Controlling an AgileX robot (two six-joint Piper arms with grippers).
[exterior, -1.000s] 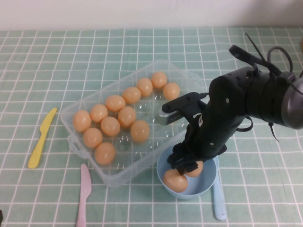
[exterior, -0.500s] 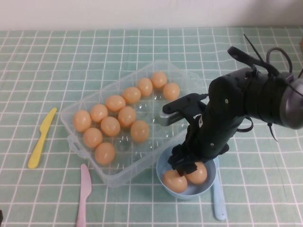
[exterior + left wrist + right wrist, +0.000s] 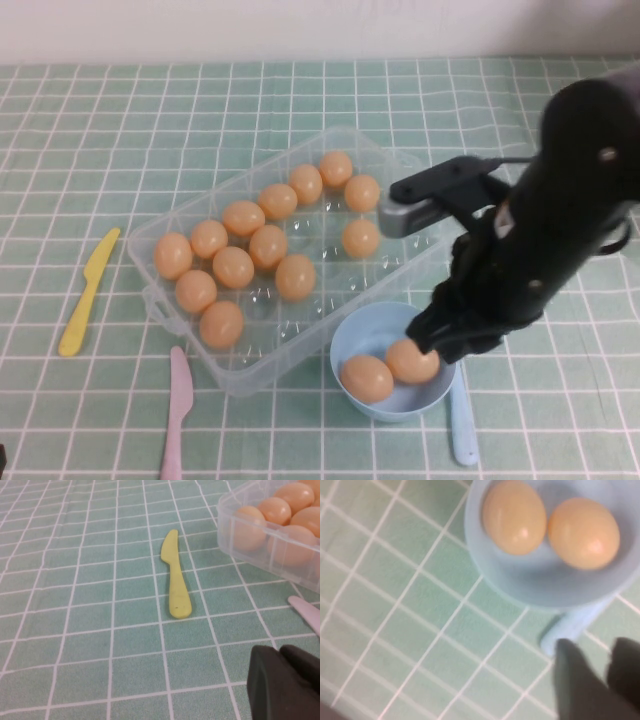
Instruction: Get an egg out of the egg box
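The clear plastic egg box (image 3: 412,176) lies in mid-table with several orange-tan eggs in it, one of them at its right side (image 3: 360,238). Two more eggs (image 3: 367,378) (image 3: 412,361) lie in the light-blue bowl (image 3: 340,345) in front of the box; the right wrist view shows both eggs (image 3: 514,517) (image 3: 584,533). My right gripper (image 3: 442,342) hangs over the bowl's right rim, open and empty, its tips (image 3: 595,647) apart. My left gripper (image 3: 285,680) is shut and empty, low at the near left, short of the box (image 3: 235,545).
A yellow plastic knife (image 3: 88,290) lies left of the box, also in the left wrist view (image 3: 175,575). A pink knife (image 3: 177,410) lies in front of the box. A light-blue knife (image 3: 462,420) lies right of the bowl.
My right gripper has let go of an egg into the bowl and has risen and shifted right. An egg at the box's right side is uncovered. The left arm has not moved.
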